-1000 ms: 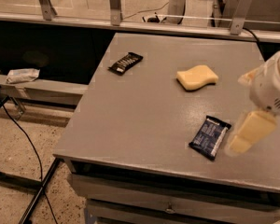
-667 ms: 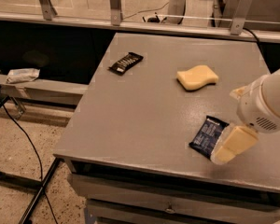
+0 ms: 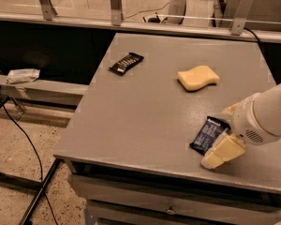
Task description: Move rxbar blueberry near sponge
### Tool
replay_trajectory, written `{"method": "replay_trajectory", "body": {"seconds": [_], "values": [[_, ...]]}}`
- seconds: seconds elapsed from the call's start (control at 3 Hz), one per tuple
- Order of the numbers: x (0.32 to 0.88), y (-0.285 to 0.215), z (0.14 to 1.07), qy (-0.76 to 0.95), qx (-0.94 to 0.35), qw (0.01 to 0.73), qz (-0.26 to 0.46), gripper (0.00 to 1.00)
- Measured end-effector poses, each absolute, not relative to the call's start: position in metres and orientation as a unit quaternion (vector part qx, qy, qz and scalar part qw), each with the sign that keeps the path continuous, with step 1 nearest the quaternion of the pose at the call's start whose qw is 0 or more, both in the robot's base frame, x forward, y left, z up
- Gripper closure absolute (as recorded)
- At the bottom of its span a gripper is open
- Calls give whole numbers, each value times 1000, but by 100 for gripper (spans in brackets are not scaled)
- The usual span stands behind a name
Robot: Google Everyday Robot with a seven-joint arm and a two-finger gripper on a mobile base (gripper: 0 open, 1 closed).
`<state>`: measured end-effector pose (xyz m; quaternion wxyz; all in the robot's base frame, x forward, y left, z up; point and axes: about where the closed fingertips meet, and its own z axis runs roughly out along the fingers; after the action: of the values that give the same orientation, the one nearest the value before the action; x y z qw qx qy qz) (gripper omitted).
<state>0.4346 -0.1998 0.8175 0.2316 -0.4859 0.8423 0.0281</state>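
The rxbar blueberry [image 3: 207, 134], a flat navy-blue wrapped bar with white print, lies on the grey table [image 3: 145, 107] near its front right edge. The sponge [image 3: 198, 77], pale yellow and wavy-edged, lies further back, right of the table's middle. My gripper [image 3: 221, 150] comes in from the right on a white arm and sits low over the bar's right end, with one cream-coloured finger [image 3: 223, 152] lying along the bar's near side. The other finger is hidden behind the wrist.
A narrow black wrapped bar [image 3: 126, 63] lies at the table's back left. A metal rail with posts [image 3: 115, 6] runs behind the table. To the left there is a drop to the floor, with cables [image 3: 23, 135] and a low shelf holding a crumpled packet [image 3: 21, 75].
My gripper has moved left and down, from beside the blue bar's right side to right over its right end. The bar and sponge have not moved.
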Motion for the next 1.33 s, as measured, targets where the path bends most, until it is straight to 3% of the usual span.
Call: {"method": "replay_trajectory", "body": {"seconds": [1.0, 1.33], "values": [[435, -198, 822, 846, -480, 231, 37, 88], [432, -199, 820, 847, -474, 233, 61, 100]]}}
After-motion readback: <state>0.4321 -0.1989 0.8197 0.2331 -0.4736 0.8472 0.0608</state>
